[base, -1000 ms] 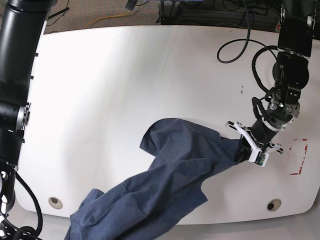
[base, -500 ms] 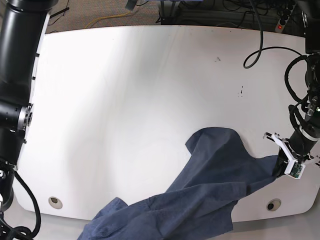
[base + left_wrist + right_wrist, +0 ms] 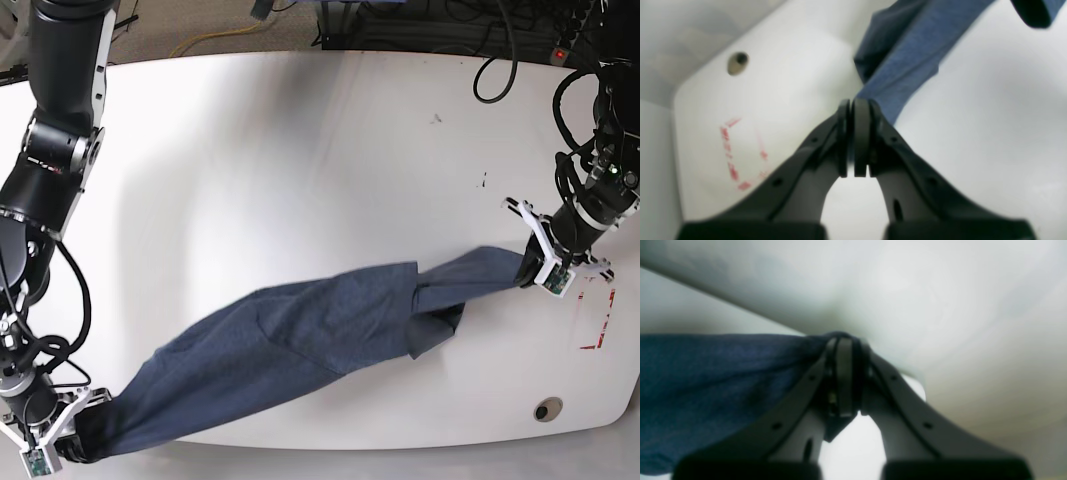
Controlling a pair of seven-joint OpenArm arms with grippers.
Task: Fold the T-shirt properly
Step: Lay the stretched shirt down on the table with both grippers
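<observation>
Still only stretching out the T-shirt [image 3: 300, 345] as a twisted rope between the left gripper [image 3: 537, 270] and the right gripper [image 3: 62, 440], each pinching one end with jaws pressed together, over the table [image 3: 300, 150], with no fold made yet.

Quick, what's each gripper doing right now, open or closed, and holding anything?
Left gripper: closed on one end of the T-shirt.
Right gripper: closed on the T-shirt's other end.

White table [image 3: 300, 160] bears red tape marks [image 3: 598, 318].
</observation>
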